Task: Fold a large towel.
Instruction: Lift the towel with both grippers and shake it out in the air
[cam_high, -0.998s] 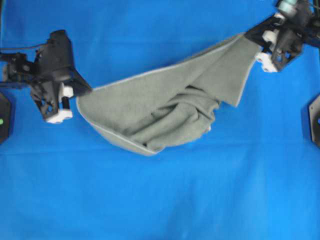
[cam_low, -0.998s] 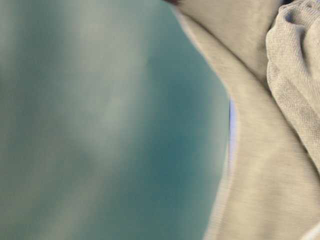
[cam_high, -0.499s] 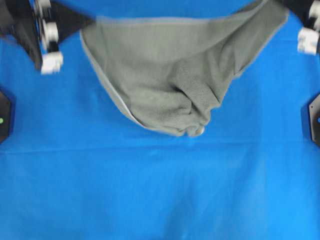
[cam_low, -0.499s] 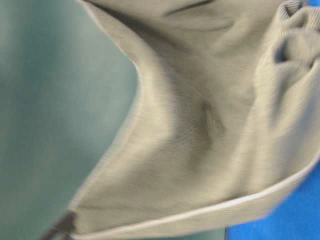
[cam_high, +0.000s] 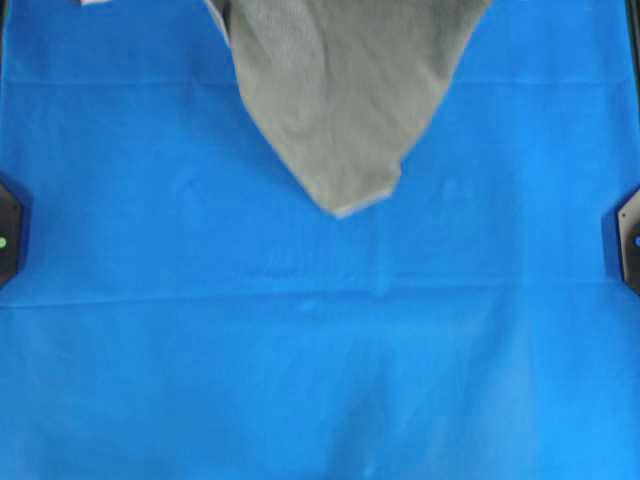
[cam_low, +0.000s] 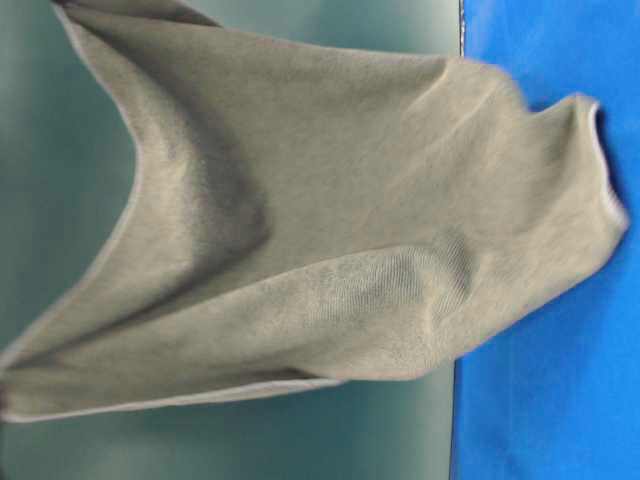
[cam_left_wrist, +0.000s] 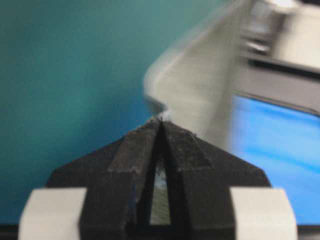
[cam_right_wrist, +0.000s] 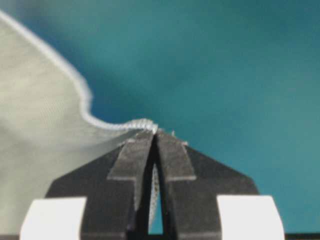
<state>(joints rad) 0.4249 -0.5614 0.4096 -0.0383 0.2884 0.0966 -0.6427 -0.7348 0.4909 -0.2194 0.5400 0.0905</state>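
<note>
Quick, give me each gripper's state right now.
Left gripper: closed, pinching the hem of the large towel.
Right gripper: closed, pinching the towel's hem at another spot.

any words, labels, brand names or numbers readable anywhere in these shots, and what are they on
None: no text can be read in any view.
The grey-green terry towel shows no tag or print, only its pale hem.
The blue table cover is plain.
The closed left gripper and right gripper, each pinching the hem, carry no markings.
</note>
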